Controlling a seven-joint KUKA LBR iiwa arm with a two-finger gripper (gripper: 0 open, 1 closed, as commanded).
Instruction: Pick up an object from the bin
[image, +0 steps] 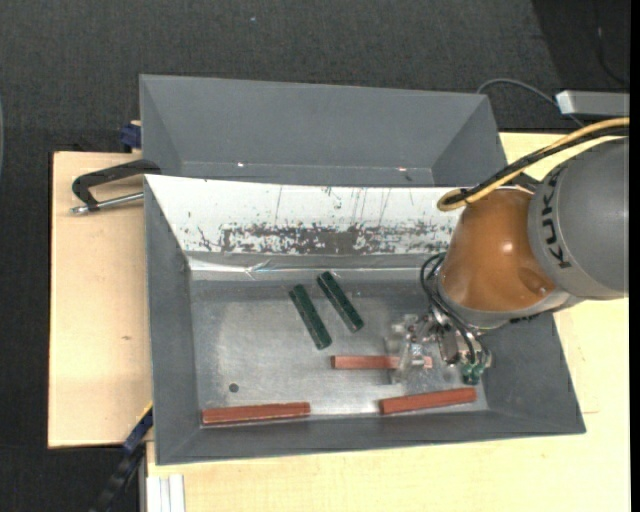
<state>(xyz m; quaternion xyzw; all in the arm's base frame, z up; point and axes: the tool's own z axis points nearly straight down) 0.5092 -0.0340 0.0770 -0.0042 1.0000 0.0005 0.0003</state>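
Observation:
My gripper (408, 362) is low over the bin floor at the right, under the orange cover. Its fingers sit at the right end of a short red-brown bar (358, 363) lying flat in the middle right of the bin. Whether the fingers close on that bar is hidden by the gripper body. Another red-brown bar (427, 402) lies just below the gripper, near the front wall. Two dark green bars (310, 317) (340, 301) lie side by side, slanted, up and to the left of the gripper.
A longer red-brown bar (256, 412) lies along the front wall at the left. A small dark spot (233, 389) marks the floor at the left. The arm and its cables cover the bin's right side.

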